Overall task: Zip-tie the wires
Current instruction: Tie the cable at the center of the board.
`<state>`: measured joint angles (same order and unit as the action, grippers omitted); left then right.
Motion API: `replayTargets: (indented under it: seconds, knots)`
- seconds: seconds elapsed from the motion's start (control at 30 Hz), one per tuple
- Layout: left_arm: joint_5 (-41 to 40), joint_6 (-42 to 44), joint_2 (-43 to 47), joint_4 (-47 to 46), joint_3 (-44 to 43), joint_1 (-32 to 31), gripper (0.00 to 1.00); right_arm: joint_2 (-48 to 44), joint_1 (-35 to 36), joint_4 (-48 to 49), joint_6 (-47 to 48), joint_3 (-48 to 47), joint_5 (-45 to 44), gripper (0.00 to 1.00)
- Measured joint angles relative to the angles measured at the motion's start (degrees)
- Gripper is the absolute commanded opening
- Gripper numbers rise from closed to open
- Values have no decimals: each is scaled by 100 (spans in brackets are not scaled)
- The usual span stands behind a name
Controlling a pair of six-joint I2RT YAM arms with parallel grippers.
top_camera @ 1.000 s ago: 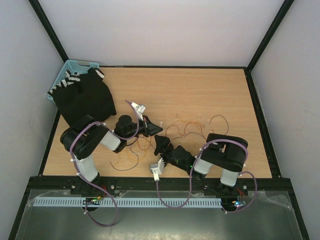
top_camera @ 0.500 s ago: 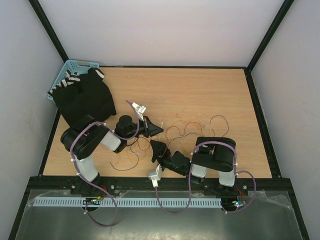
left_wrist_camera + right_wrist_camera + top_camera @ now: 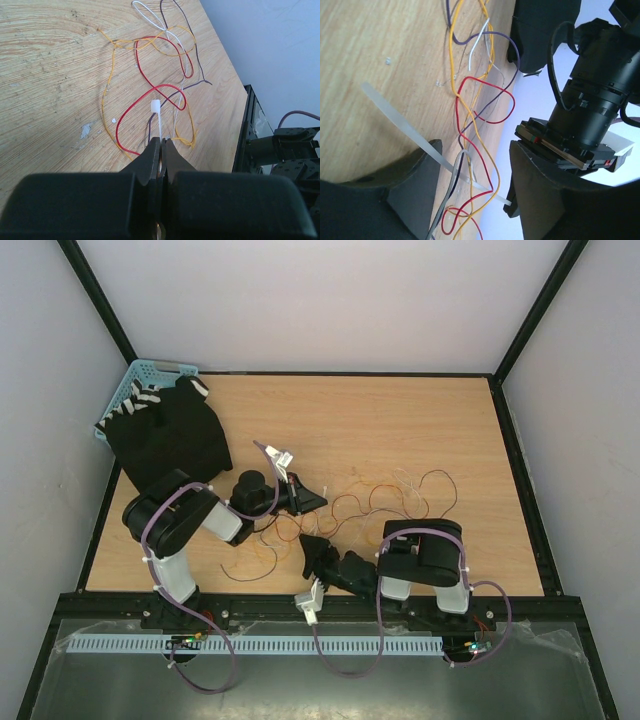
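white zip tie pinched
our left gripper is clamped on it; our right gripper gapes wide (the wires run between its jaws).

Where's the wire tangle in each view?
Top external: wires near picture centre, on the table.
Left wrist: wires upper centre, beyond the zip tie in the left gripper.
Right wrist: wires down the middle, inside the open right gripper.
Shared landmark: the table.

Left tool clamped on a zip tie — right tool spread wide — both arms low
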<state>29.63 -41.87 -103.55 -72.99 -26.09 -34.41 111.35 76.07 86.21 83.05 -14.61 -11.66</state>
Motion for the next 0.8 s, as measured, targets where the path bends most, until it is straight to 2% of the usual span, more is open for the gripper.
replayTargets:
  seconds: [0.27,0.4,0.63,0.8]
  knots:
    - [15,-20,-7,0,0,9,0,111,90,-70,-101,0,-70,23]
    - [15,-22,-15,-2,0,9,0,111,94,-96,-203,0,-85,0]
    - [22,-24,-22,0,0,9,0,-46,98,-415,-756,-127,-197,0]
    - [55,-15,-20,0,0,11,0,-765,11,-1414,-1838,-411,-13,0]
